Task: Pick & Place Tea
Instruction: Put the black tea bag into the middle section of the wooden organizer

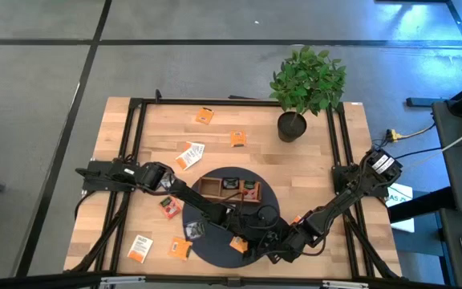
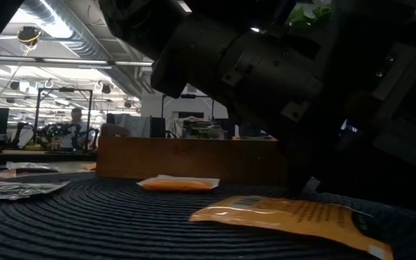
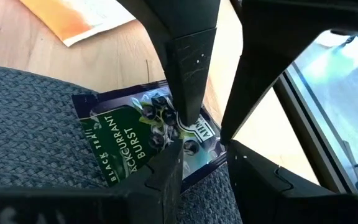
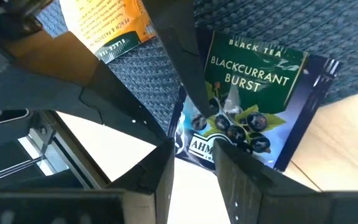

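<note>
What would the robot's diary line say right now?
left end effector: at blackcurrant tea sachet | right end effector: same sachet | sachet: on mat edge

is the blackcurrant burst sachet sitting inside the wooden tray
No, the blackcurrant burst sachet lies flat at the edge of the dark woven mat, partly over bare wooden table, not in the wooden tray.

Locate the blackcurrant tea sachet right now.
In the left wrist view the blackcurrant sachet lies flat at the edge of the dark woven mat, a corner overhanging the wooden table, just past the left gripper.
</note>
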Controlling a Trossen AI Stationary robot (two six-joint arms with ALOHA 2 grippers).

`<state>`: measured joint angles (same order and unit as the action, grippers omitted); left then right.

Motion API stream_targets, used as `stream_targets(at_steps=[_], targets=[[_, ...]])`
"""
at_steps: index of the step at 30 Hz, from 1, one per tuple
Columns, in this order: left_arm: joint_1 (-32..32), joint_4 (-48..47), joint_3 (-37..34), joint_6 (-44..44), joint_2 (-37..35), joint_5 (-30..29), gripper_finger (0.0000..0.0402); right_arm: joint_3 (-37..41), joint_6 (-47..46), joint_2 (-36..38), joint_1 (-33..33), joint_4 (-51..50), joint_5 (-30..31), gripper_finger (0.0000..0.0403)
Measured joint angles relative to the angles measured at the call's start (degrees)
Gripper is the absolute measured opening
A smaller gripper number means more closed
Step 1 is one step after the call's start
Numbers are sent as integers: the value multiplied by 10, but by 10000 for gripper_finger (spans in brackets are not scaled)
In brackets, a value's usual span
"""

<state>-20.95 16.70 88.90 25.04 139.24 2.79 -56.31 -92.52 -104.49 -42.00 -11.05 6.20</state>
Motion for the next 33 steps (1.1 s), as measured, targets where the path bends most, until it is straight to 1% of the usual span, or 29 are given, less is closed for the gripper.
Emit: stream_targets(at_steps=[4,14,19,24,27,33], targets=[[0,-4,0,6,-1,-3,120,-7,-3,0,0,-12,-14,120],[2,-8,-1,17,-1,-2,120,-8,-16,0,-1,2,-29,120],[8,-9,-2,36,-1,-38,120,-15,-15,3,-4,37,-65,120],[10,-8,-2,34,-1,-37,120,-13,-12,1,-3,33,-58,120],[10,-6,-2,30,-1,-31,120,-12,-15,1,-5,16,-22,120],[6,-6,-2,23,-1,-22,120,-12,-60,21,-5,-91,15,120]])
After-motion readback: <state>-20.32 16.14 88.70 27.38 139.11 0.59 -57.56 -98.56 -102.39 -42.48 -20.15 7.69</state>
